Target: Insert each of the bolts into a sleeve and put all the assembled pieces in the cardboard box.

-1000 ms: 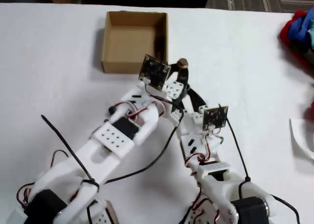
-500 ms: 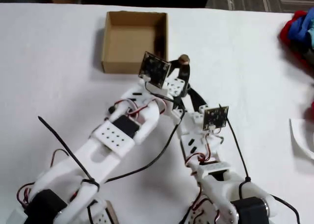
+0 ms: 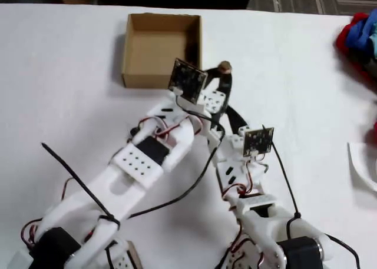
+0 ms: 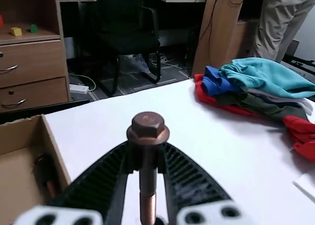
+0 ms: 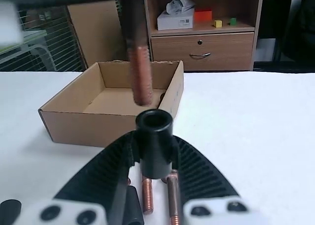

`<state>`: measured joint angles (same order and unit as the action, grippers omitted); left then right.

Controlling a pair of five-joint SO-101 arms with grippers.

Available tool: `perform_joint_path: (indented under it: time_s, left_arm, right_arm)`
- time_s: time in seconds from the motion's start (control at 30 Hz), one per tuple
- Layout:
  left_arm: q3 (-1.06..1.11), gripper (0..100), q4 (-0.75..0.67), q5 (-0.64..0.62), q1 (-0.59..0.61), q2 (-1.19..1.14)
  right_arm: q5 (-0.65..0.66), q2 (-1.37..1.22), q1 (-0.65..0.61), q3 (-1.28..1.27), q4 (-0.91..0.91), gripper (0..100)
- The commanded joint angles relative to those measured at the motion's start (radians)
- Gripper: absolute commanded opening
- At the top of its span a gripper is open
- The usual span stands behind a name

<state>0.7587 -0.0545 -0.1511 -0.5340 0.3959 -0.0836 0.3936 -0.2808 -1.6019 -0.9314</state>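
Note:
My left gripper (image 4: 147, 166) is shut on a copper bolt (image 4: 147, 156), held upright with its hex head (image 3: 224, 66) up, just right of the cardboard box (image 3: 160, 45). In the right wrist view the bolt's threaded tip (image 5: 139, 75) hangs a little above a black sleeve (image 5: 154, 141) that my right gripper (image 5: 153, 158) is shut on, its hole facing up. Two more bolts (image 5: 171, 195) lie on the table below that sleeve, and another black sleeve (image 5: 9, 208) sits at the edge. An assembled piece (image 4: 43, 173) lies inside the box by its right wall.
A pile of red, blue and teal cloth (image 3: 359, 36) lies at the table's far right, with a white curved object (image 3: 360, 169) below it. Both arms crowd the middle front of the white table (image 3: 59, 104).
The left gripper has carried the bolt slightly right and away, bringing it over the sleeve. The right arm has stayed still.

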Motion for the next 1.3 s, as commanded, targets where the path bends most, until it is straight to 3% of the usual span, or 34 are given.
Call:
perform_joint_path:
  time_s: [0.0,0.9,1.17,1.27]
  left_arm:
    - [-0.035,3,0.000,-0.005,-0.031,0.049]
    - [-0.036,3,-0.035,-0.002,0.008,-0.101]
    - [-0.044,3,0.140,-0.002,0.008,-0.101]
    - [-0.044,6,0.167,0.071,0.008,-0.101]
  right_arm:
    - [-0.003,0.002,0.005,0.040,-0.018,2.0]
    - [-0.003,0.005,0.005,0.040,-0.018,2.0]
    - [-0.003,0.004,0.005,0.040,-0.018,2.0]
    - [-0.003,0.004,0.005,0.040,-0.018,2.0]
